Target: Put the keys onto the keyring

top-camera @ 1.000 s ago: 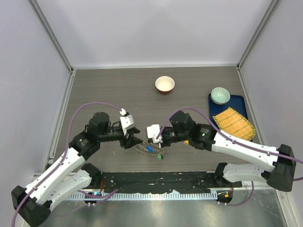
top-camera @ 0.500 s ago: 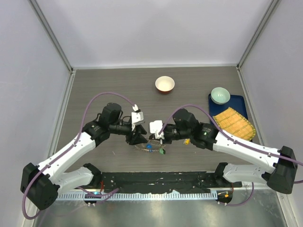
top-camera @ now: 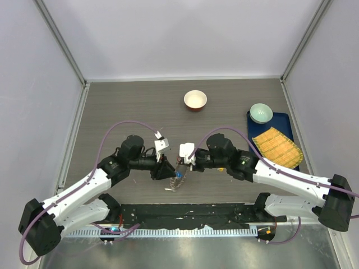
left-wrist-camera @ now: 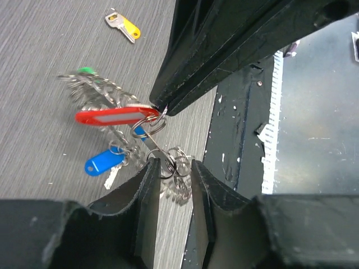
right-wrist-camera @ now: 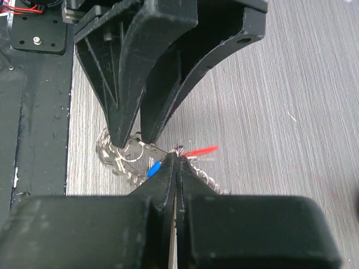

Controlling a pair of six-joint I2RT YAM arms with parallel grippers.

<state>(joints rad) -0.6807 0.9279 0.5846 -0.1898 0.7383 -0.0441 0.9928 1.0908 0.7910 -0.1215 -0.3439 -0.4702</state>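
One pinch so far: L gripper closing on thin grey fringed keyring, R gripper nipping red-headed silver key (diverging arm pull would likely slip one grip).

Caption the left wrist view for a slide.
Left pincer straddles the keyring as the right pincer nips the red key; yellow key lies apart.
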